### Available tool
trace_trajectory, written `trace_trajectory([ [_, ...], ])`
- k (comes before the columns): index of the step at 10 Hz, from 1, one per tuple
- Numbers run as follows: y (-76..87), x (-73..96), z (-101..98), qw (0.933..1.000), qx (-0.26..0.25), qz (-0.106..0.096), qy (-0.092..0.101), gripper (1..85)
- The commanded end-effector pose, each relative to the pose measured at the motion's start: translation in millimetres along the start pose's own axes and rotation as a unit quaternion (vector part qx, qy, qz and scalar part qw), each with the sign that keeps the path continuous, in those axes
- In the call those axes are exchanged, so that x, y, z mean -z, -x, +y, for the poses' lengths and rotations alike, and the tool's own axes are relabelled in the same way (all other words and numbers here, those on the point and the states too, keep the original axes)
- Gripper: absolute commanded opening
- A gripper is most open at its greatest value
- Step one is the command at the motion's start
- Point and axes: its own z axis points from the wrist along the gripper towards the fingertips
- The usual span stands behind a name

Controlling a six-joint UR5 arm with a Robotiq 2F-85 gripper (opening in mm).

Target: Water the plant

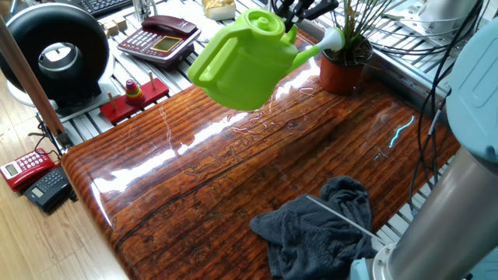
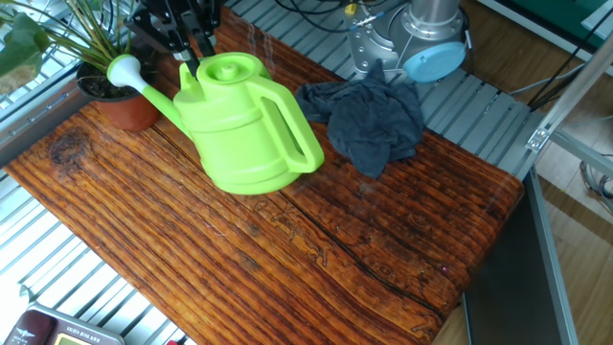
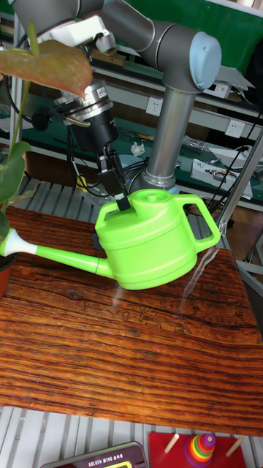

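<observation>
Green watering can (image 2: 247,125) hangs over the tabletop (image 2: 316,240), the end effector (image 2: 189,59) clamped on its top edge, its spout pointing at the plant (image 2: 101,67) at the tabletop's corner.

Legible text "GOLDEN WING" on a device

A glossy wooden table (image 1: 233,179) bears the plant (image 1: 344,66) and a grey cloth (image 1: 323,229).
</observation>
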Motion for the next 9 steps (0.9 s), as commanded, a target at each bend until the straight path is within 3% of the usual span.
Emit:
trace_trajectory([
  [1,2.7,3.6,-1.2,1.0000,0.003,-0.007,-0.003,1.0],
  [9,-2.4,5.8,-0.4,1.0000,-0.002,-0.005,-0.003,1.0],
])
